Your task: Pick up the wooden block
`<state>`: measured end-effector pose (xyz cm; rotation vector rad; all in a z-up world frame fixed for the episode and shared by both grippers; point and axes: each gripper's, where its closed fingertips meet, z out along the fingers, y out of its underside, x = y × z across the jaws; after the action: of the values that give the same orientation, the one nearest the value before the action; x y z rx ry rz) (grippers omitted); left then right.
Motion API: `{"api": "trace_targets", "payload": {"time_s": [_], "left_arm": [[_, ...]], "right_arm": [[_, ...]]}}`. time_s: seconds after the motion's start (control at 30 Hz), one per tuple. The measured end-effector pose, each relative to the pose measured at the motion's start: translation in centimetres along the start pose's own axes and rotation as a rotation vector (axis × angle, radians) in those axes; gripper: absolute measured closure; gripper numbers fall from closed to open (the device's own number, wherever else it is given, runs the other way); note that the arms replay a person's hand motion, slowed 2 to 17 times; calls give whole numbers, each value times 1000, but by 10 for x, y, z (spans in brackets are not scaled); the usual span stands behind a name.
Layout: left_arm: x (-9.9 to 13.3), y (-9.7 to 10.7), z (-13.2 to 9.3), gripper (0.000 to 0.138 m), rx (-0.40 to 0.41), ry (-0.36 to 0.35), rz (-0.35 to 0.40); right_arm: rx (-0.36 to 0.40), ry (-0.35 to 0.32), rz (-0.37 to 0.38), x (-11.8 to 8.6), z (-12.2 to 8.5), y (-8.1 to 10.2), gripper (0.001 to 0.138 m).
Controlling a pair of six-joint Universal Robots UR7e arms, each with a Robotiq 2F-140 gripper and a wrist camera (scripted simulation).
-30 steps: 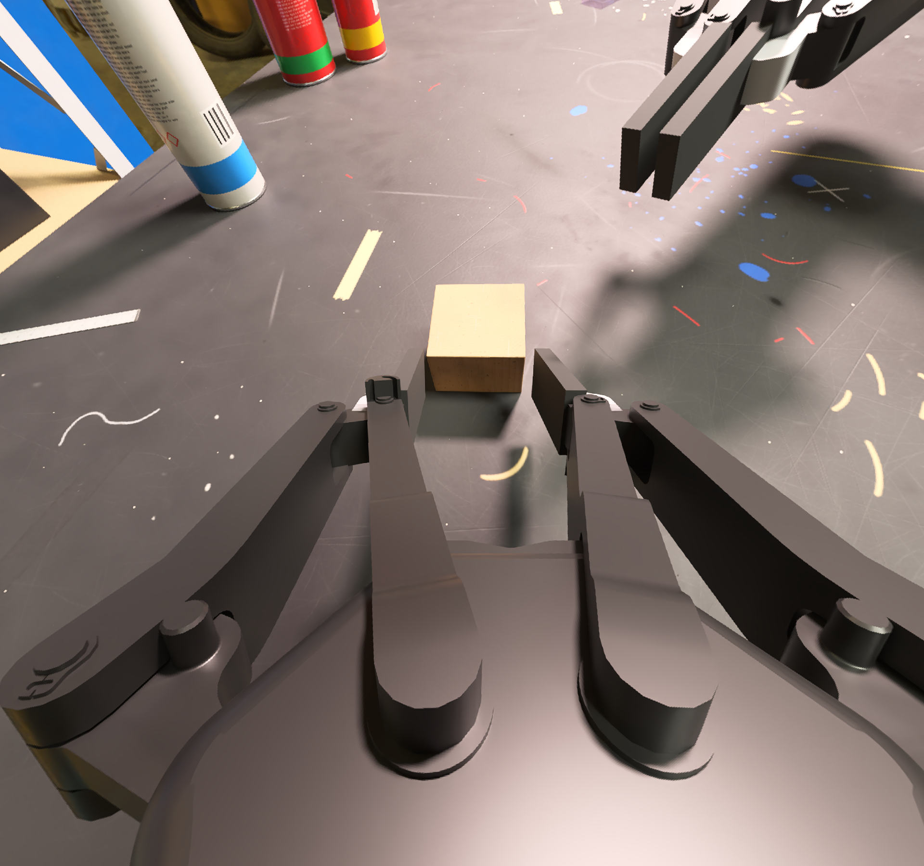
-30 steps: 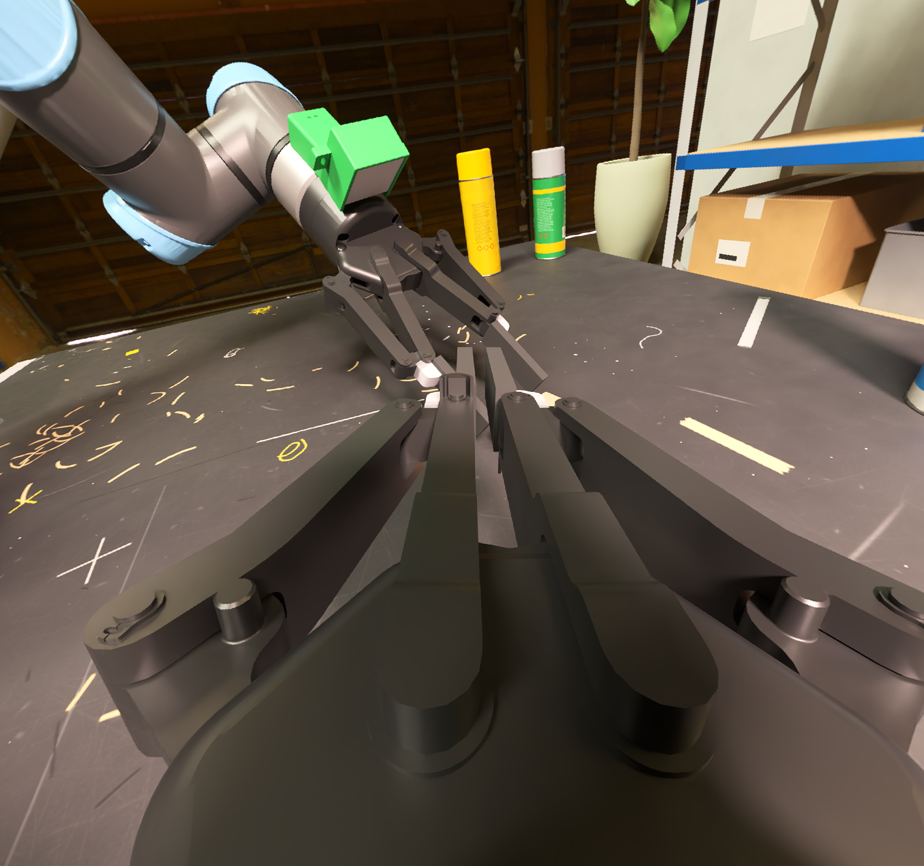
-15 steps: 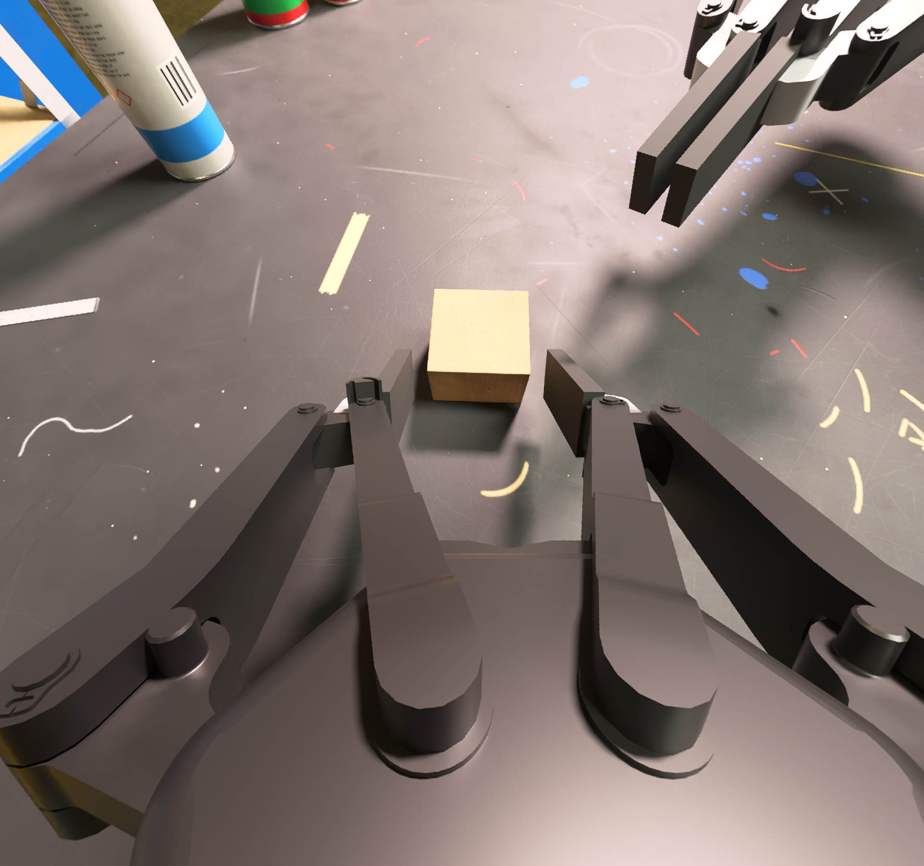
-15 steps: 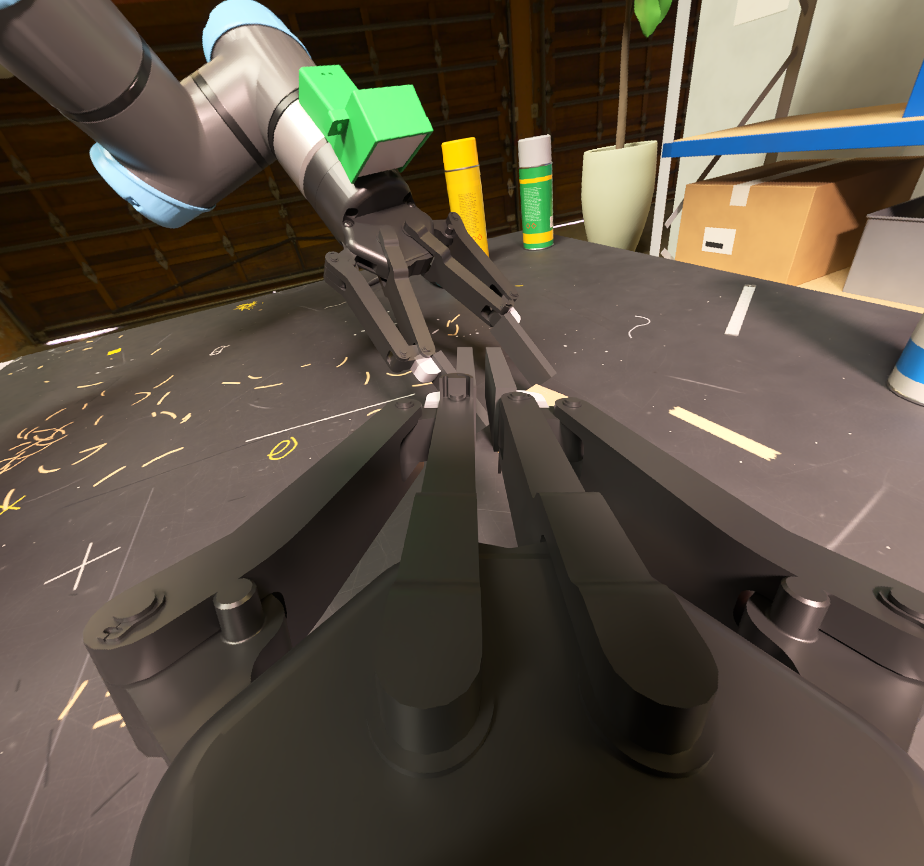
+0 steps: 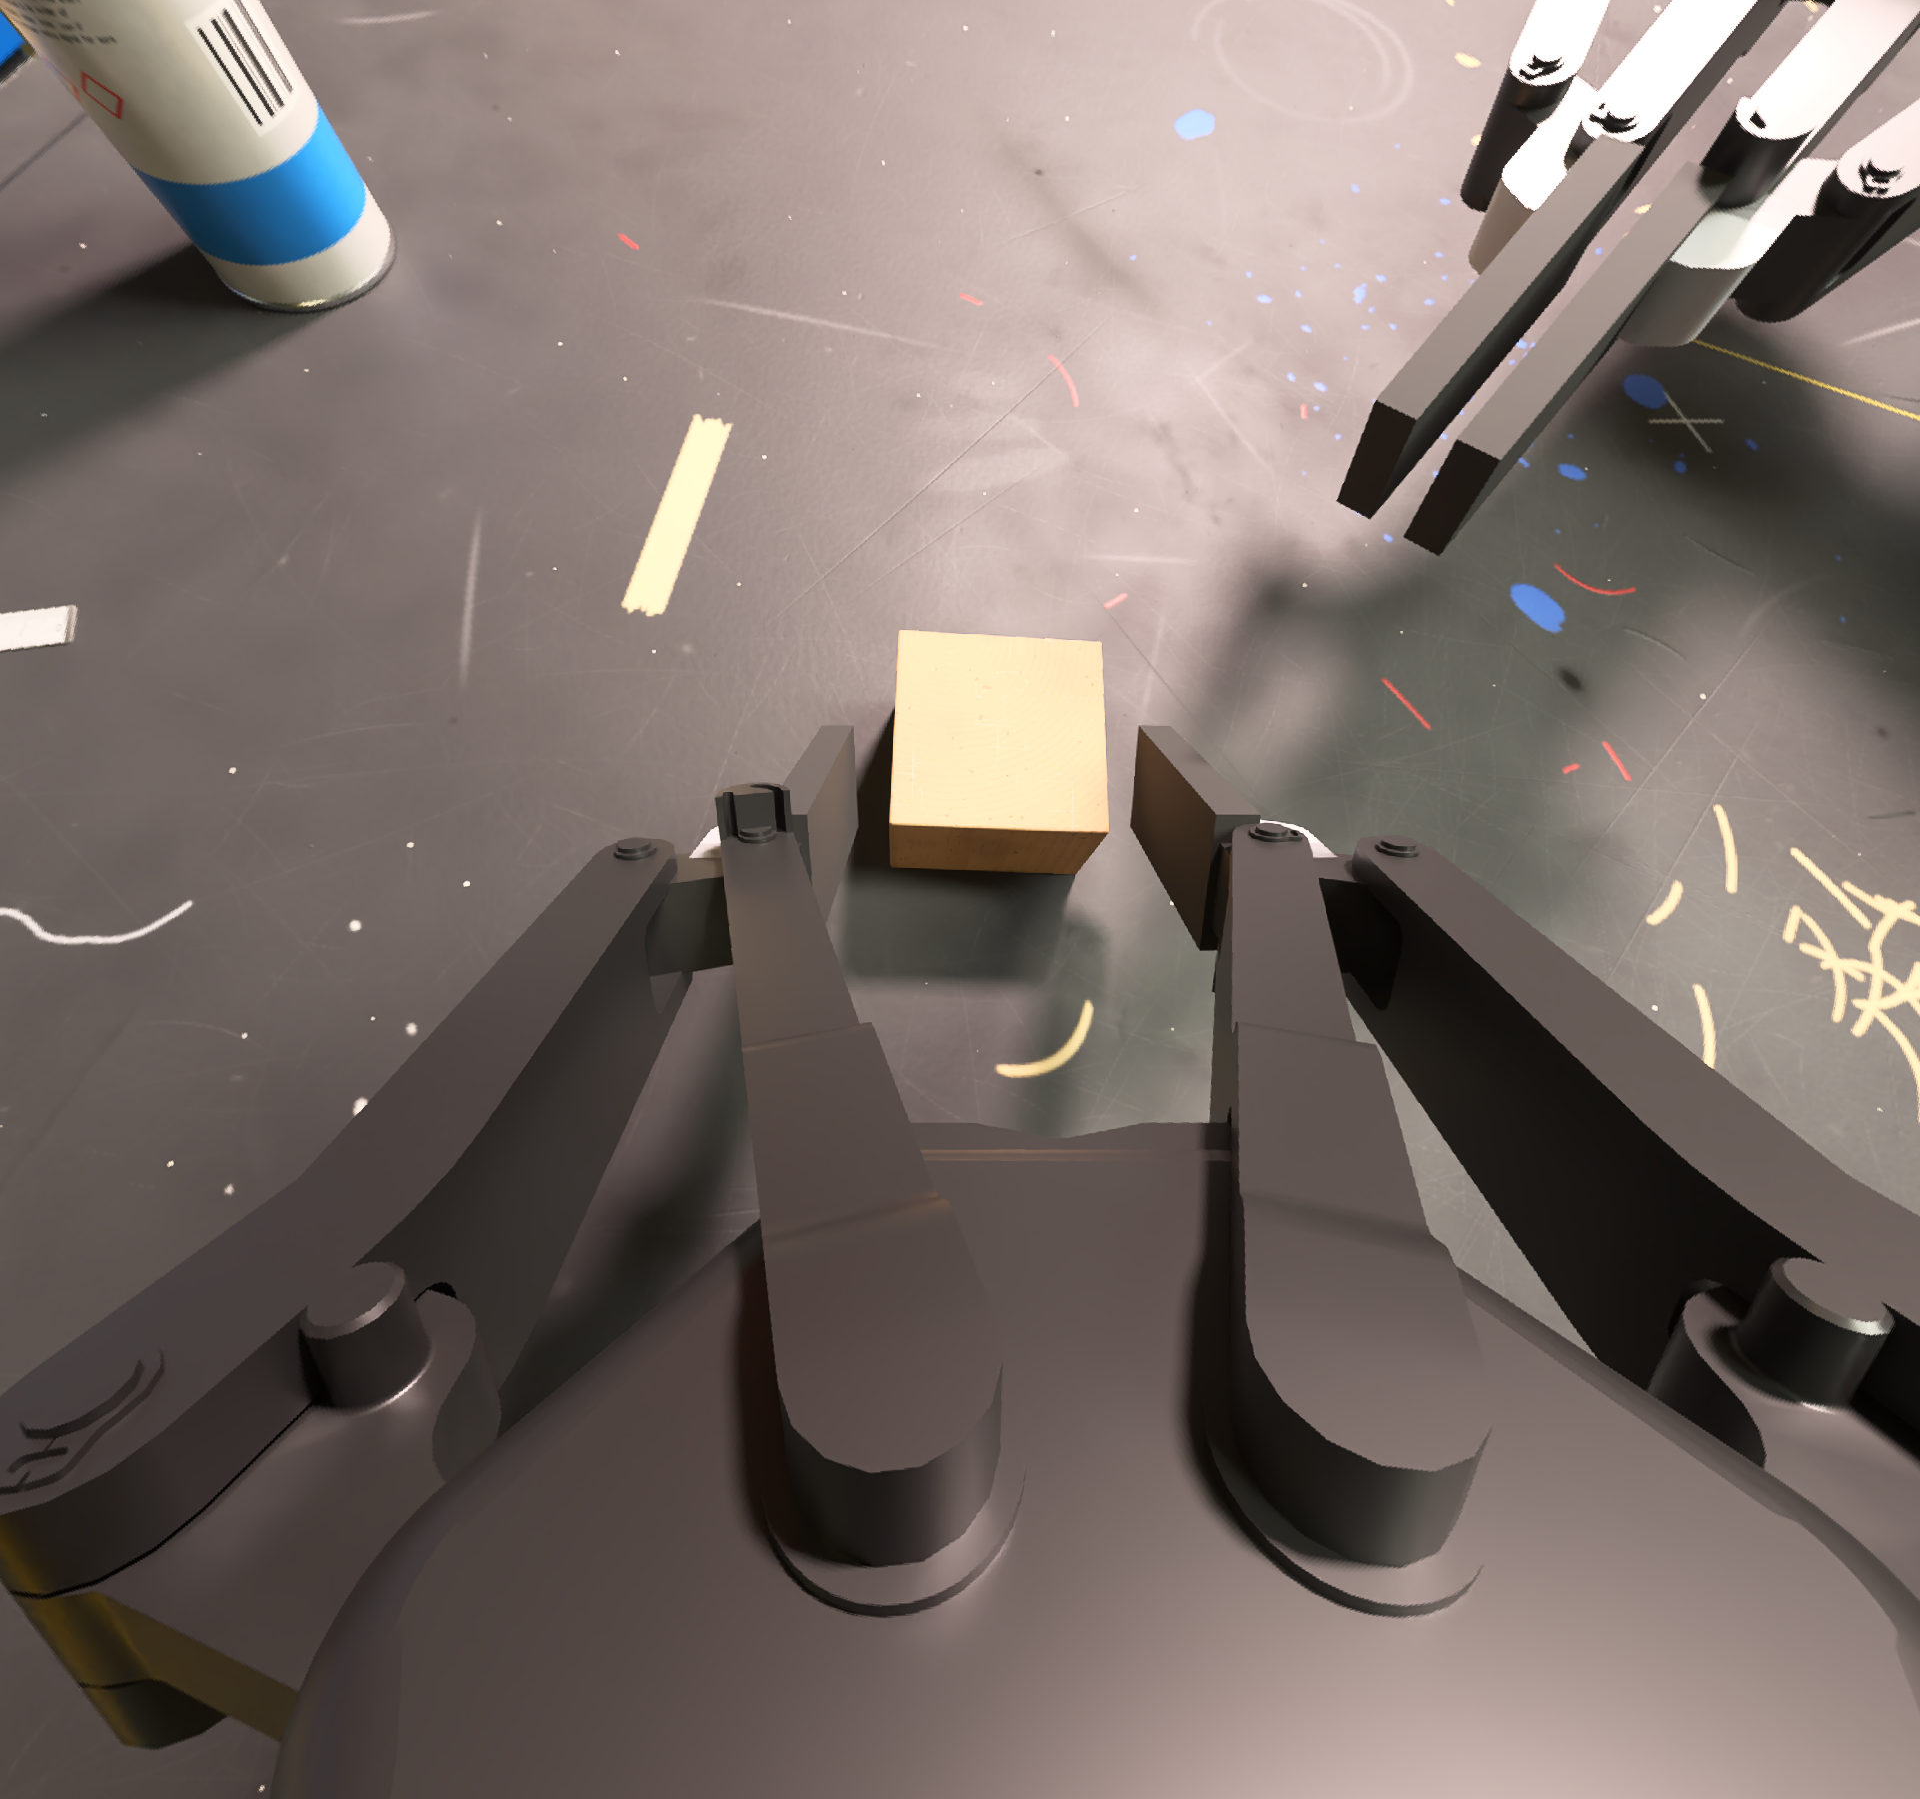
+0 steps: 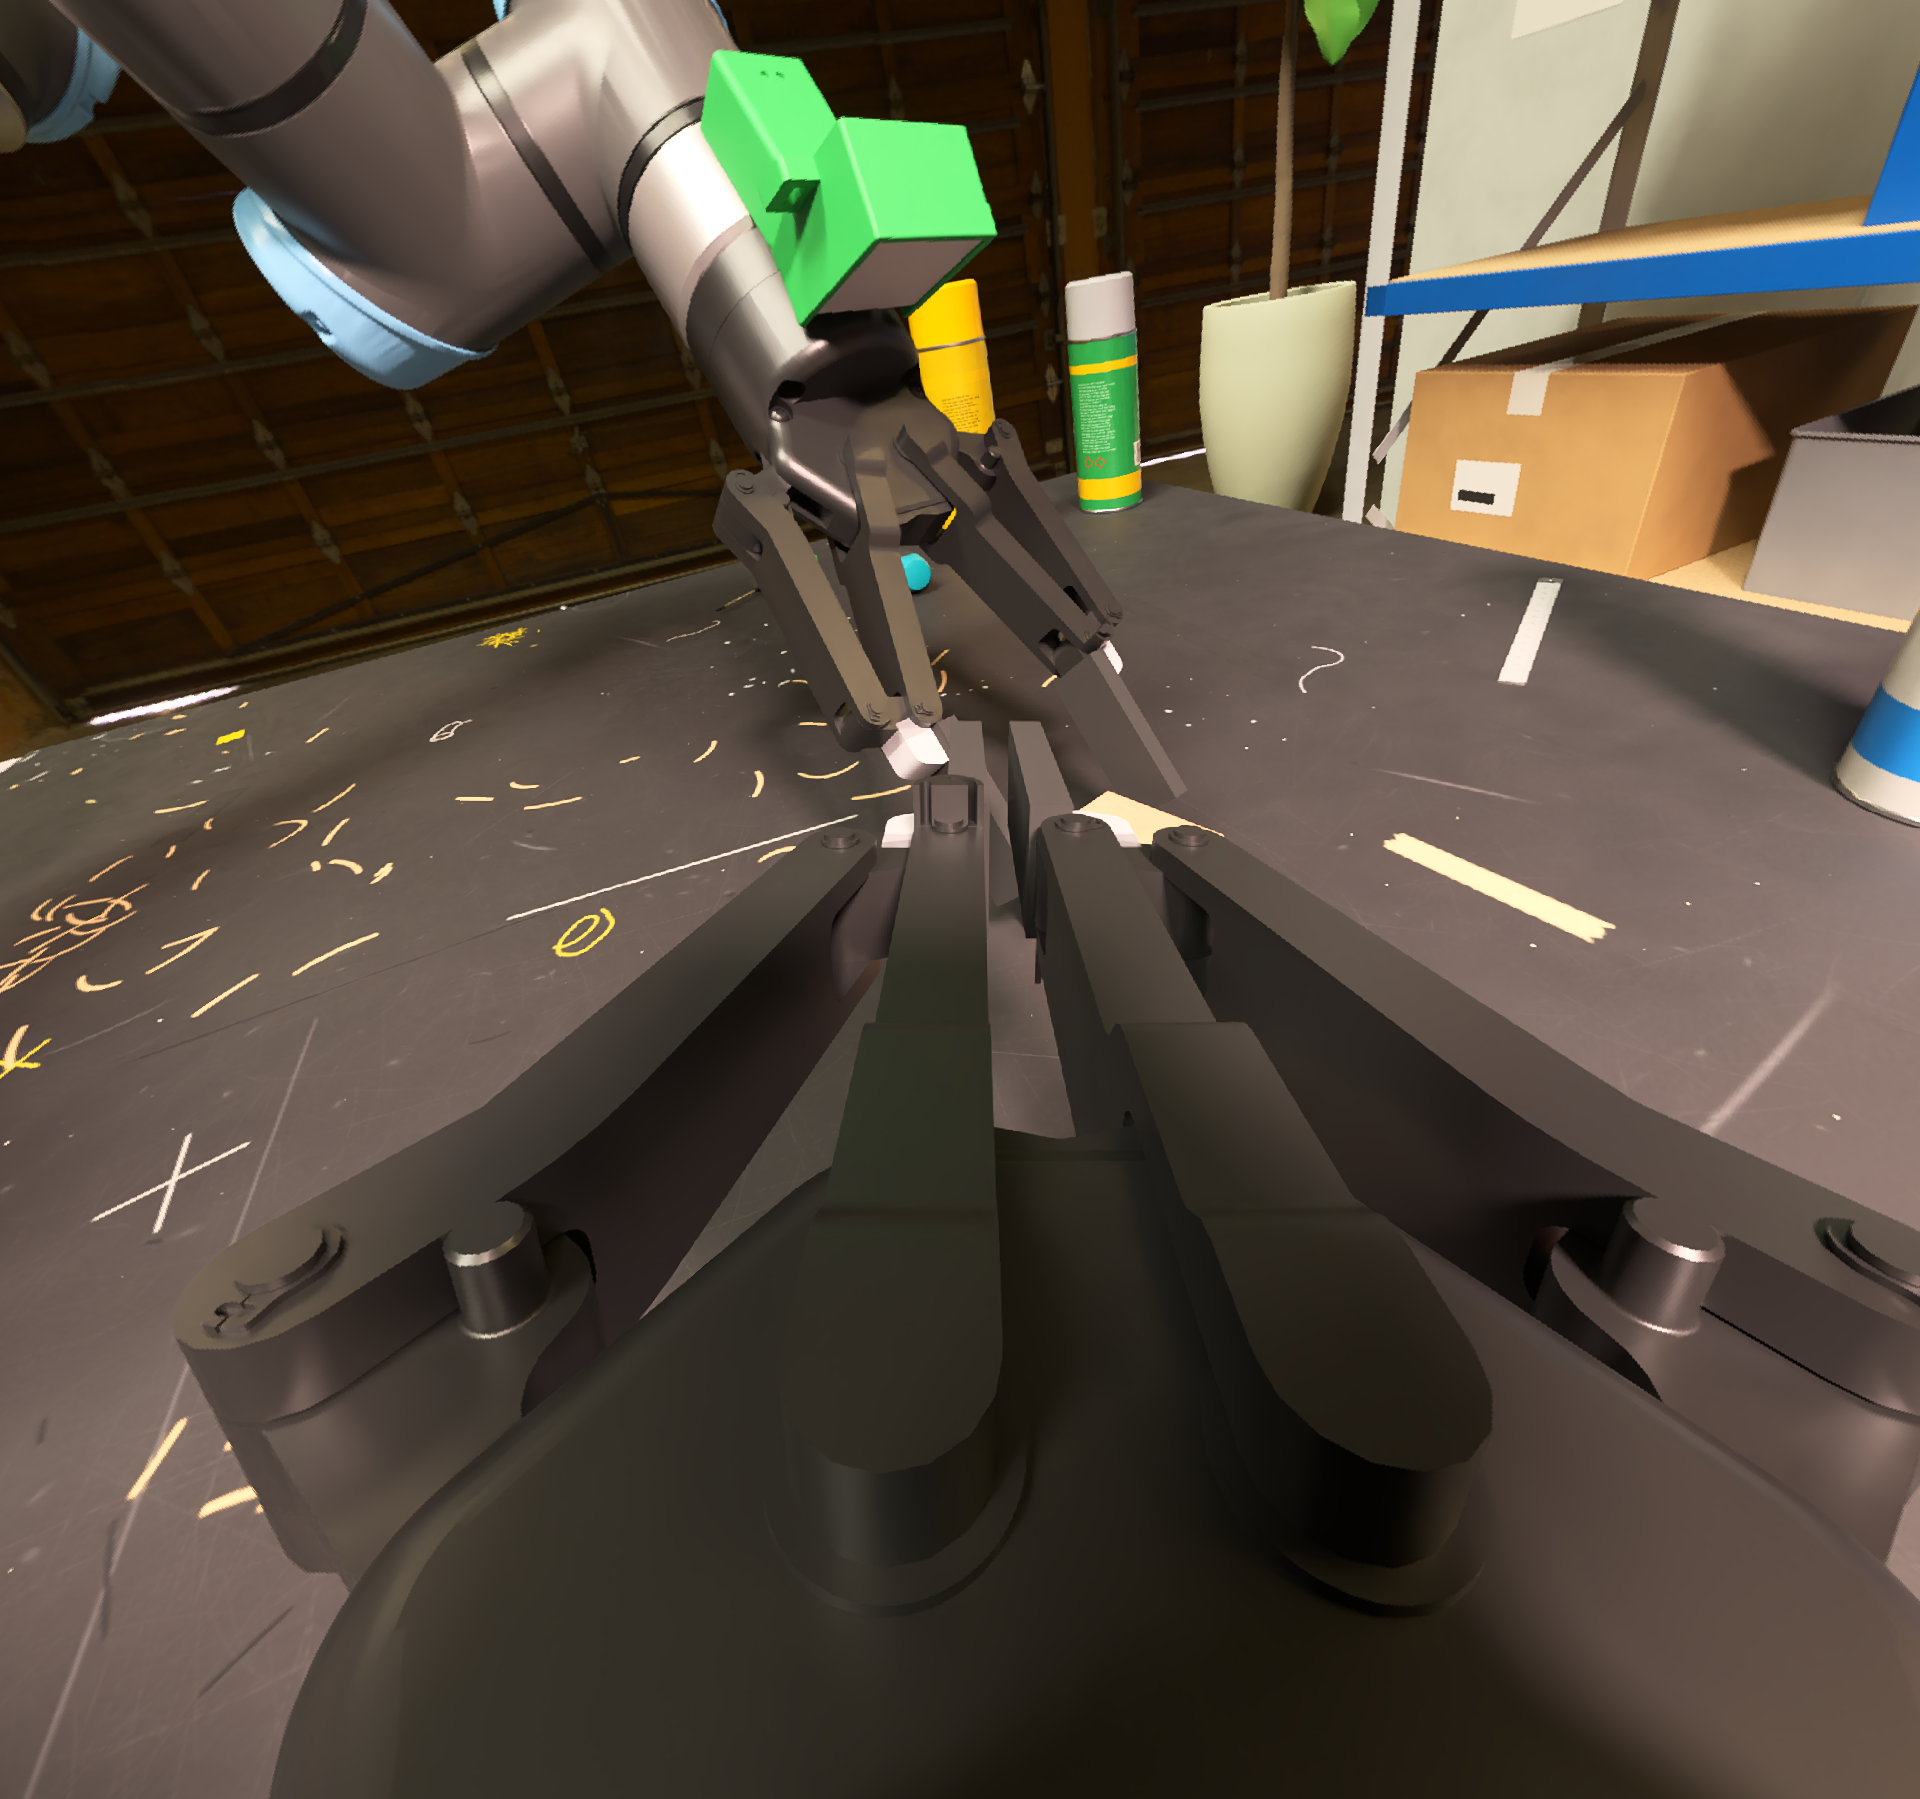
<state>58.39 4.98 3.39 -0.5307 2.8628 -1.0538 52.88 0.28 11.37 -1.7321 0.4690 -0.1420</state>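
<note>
The wooden block (image 5: 997,747), a pale cube, sits on the dark table (image 5: 935,347) in the left wrist view. My left gripper (image 5: 992,757) is open and low over the table. Its two fingers (image 5: 826,783) flank the block, one on each side, with a small gap on each side. My right gripper (image 6: 995,747) is shut and empty, and hovers above the table. It also shows in the left wrist view (image 5: 1413,492), beyond the block to the right. In the right wrist view only a pale sliver of the block (image 6: 1127,807) shows behind my own fingers.
A white and blue can (image 5: 218,118) stands at the far left. A yellow can (image 6: 951,347), a green can (image 6: 1101,399), a plant pot (image 6: 1273,388) and a cardboard box (image 6: 1579,461) are at the table's far side. A tape strip (image 5: 675,513) lies flat.
My left gripper has come forward and down towards the block, and its fingers now reach alongside it. The right gripper has stayed shut and about in place.
</note>
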Motion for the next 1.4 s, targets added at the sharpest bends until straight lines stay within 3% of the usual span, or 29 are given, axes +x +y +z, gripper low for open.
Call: {"api": "trace_targets", "payload": {"time_s": [0.77, 0.9, 1.2, 1.4], "left_arm": [[0, 1, 23, 72, -222, 1, 25], [0, 0, 24, 83, -241, -2, 23], [-1, 0, 23, 83, -253, 0, -9], [0, -2, 21, 83, -207, 37, -85]], "right_arm": [[-6, 8, 0, -1, -2, 0, 132], [-6, 9, -2, -1, -2, -1, 132], [-2, 9, 0, -1, -4, -2, 132], [-4, 11, -4, -2, -5, -2, 132]]}}
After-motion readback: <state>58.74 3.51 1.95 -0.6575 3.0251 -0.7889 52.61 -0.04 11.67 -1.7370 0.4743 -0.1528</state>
